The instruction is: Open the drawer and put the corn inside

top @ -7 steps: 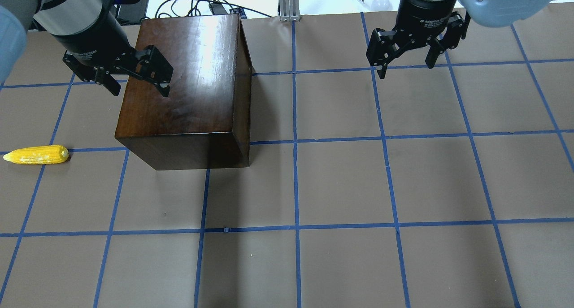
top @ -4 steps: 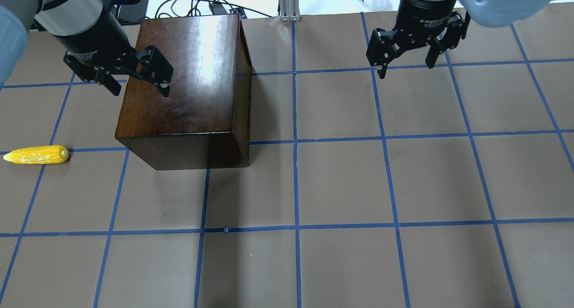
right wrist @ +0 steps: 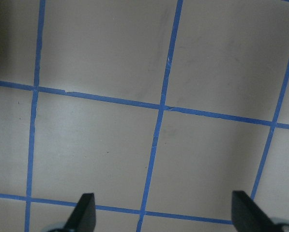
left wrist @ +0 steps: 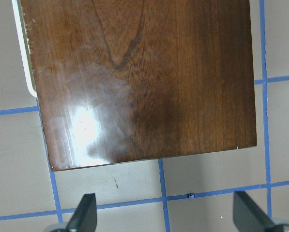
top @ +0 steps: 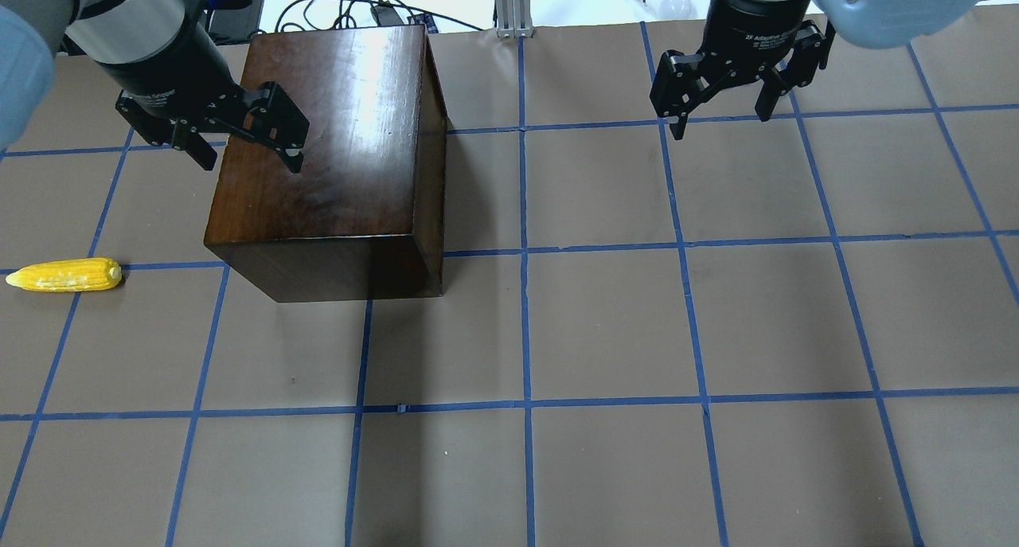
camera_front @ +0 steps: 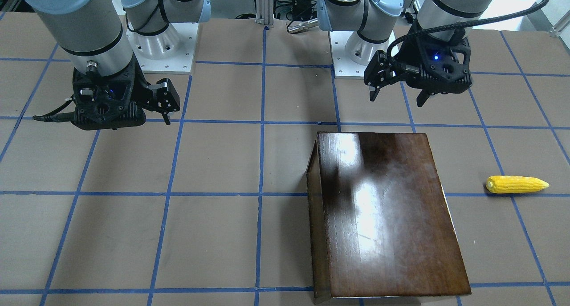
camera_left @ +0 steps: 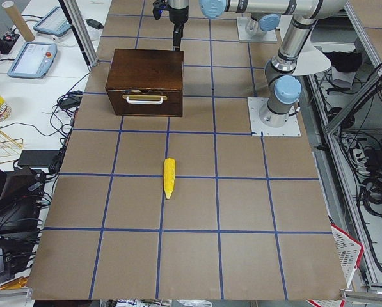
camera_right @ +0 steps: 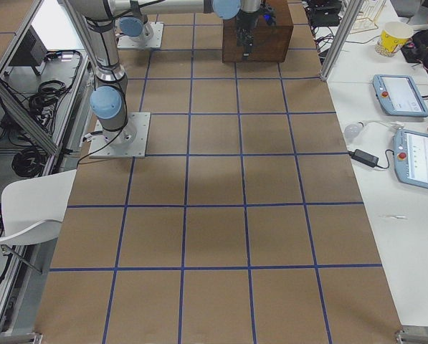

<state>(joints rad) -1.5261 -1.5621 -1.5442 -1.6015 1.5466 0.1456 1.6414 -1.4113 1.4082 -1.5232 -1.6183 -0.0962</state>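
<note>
Brown paper-covered table [top: 605,324] marked off in a blue tape grid. Glossy dark-brown wooden cabinet box [top: 334,157] stands on the robot's left half of it, top face catching glare. Drawer [camera_left: 144,102] is shut flush in the cabinet. Its dark front panel faces the table's end on the robot's left and carries a pale bar handle [camera_left: 144,99], seen plainly only in the exterior left view. Bright yellow tapered corn cob [top: 65,275] lies flat on the table on that same side, well apart from the cabinet. It lies along a tape line, blunt end toward the drawer front and pointed end away. Left gripper [top: 248,162] hangs raised over the cabinet's robot-side edge, jaws spread wide, holding nothing. Its wrist camera looks straight down on the cabinet top, with both fingertips [left wrist: 86,212] over bare table just short of the box. Right gripper [top: 723,125] hangs over the table's other half, well apart from cabinet and corn, jaws likewise spread and empty. Its wrist view shows only paper and tape lines between the fingertips [right wrist: 85,212].
</note>
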